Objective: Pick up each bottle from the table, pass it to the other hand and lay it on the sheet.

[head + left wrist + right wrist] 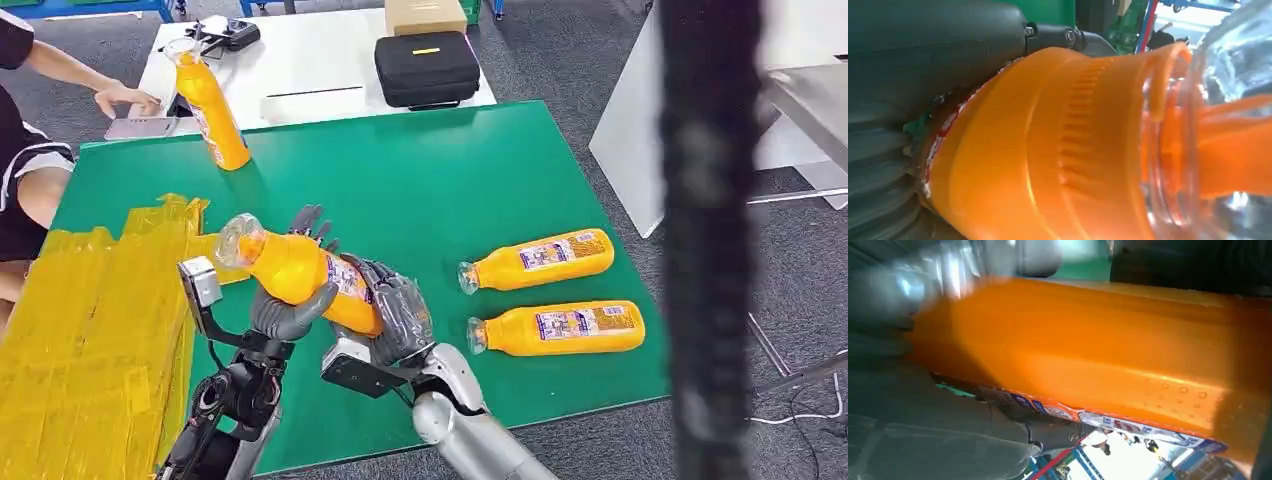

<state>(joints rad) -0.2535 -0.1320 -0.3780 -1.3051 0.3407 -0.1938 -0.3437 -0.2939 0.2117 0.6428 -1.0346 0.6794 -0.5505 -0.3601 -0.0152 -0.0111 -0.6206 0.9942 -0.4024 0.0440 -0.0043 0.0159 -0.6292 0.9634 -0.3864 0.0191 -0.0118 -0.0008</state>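
Hands meet over the near part of the green table (440, 180): the left hand (290, 300) wraps the upper body of an orange bottle (300, 270), thumb laid across its near side, and the right hand (395, 310) clasps the same bottle lower down, around its label. The bottle is tilted, its clear neck toward the yellow sheet (90, 330), above the table and just beside the sheet's edge. In the left wrist view the held bottle (1058, 150) lies close against the grey thumb (923, 50); in the right wrist view the bottle's orange side and label strip (1098, 360) cross the frame.

Four bottles in all: the held one, two lying bottles (540, 260) (560, 328) side by side on the table beyond the right hand, necks toward the hands, and one upright bottle (210, 105) at the table's far corner. A person's hand (125, 98) rests on a device just beside the upright bottle. A black case (425, 68) sits on a white table behind the green table.
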